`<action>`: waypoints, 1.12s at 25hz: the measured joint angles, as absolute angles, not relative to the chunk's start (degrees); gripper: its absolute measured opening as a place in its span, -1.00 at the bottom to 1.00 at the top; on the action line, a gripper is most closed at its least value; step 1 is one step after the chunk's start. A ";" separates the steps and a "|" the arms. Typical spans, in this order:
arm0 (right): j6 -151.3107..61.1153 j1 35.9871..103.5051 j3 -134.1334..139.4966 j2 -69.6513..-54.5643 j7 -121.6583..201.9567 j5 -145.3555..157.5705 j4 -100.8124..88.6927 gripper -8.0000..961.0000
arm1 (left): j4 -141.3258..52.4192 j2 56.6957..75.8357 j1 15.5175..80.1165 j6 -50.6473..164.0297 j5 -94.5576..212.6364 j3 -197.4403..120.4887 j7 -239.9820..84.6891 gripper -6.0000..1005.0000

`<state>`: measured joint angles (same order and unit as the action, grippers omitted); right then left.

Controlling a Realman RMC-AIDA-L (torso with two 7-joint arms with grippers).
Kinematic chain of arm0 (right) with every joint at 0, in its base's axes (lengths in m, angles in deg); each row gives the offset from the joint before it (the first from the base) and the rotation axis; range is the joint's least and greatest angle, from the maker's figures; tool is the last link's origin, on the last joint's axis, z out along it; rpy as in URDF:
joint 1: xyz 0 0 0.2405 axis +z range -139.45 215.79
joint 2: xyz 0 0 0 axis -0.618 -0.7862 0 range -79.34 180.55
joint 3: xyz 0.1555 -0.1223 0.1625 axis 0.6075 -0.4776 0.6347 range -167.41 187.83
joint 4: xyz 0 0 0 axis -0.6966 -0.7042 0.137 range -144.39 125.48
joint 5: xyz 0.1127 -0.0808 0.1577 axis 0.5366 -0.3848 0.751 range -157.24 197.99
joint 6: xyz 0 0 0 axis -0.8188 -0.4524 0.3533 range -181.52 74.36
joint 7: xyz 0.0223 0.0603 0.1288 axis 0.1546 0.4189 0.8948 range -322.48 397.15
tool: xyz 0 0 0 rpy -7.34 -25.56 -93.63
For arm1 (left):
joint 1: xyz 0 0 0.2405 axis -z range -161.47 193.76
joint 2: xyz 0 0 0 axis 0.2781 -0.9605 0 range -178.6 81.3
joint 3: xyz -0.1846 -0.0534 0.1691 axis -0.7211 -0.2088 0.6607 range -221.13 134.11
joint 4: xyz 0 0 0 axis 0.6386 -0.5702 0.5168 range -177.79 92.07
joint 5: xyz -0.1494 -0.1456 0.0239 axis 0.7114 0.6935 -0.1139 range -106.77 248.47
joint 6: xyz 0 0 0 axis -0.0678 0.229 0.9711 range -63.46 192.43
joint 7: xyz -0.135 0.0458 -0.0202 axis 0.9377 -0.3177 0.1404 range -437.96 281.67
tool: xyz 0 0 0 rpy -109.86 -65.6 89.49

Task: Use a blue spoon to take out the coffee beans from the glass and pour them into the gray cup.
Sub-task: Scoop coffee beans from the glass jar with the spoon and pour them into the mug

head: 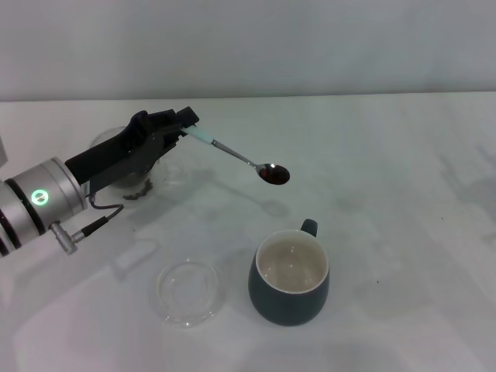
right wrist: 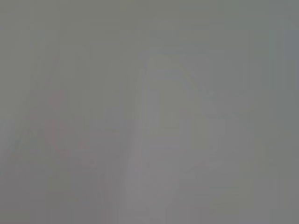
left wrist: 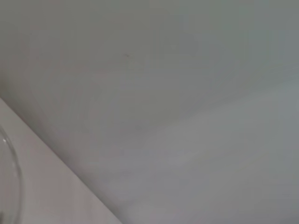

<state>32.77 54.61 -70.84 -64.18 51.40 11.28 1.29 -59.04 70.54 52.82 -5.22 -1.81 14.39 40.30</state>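
My left gripper (head: 184, 124) is shut on the pale-blue handle of the blue spoon (head: 232, 155) and holds it in the air. The spoon's metal bowl points right and carries dark coffee beans (head: 273, 175). The bowl hangs above the table, behind the gray cup (head: 290, 280), which stands upright at front centre with an empty cream inside. The glass (head: 124, 167) stands behind my left arm, mostly hidden, with some beans showing at its base. The left wrist view shows mostly plain wall, with a corner of the table and a curved glass edge (left wrist: 9, 177). The right gripper is out of view.
A flat clear glass saucer (head: 187, 291) lies on the white table (head: 403, 194) to the left of the gray cup. A cable hangs under my left forearm. The right wrist view shows nothing distinct.
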 joint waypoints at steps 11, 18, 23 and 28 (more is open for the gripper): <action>32.10 54.60 -68.99 -64.18 51.25 11.31 1.00 0.52 | -59.22 70.60 51.36 -8.43 -2.15 15.33 39.29 -0.72; 31.98 54.60 -68.63 -64.18 51.23 11.33 1.00 0.52 | -59.56 70.32 49.45 -10.10 -2.31 16.88 38.62 -0.72; 31.84 54.60 -68.62 -64.23 51.29 11.33 1.09 0.52 | -59.68 69.96 49.32 -11.28 -2.67 18.76 37.67 -0.72; 31.84 54.60 -68.62 -64.26 51.26 11.33 1.13 0.52 | -61.58 69.88 49.24 -11.66 -5.36 19.27 37.33 -0.72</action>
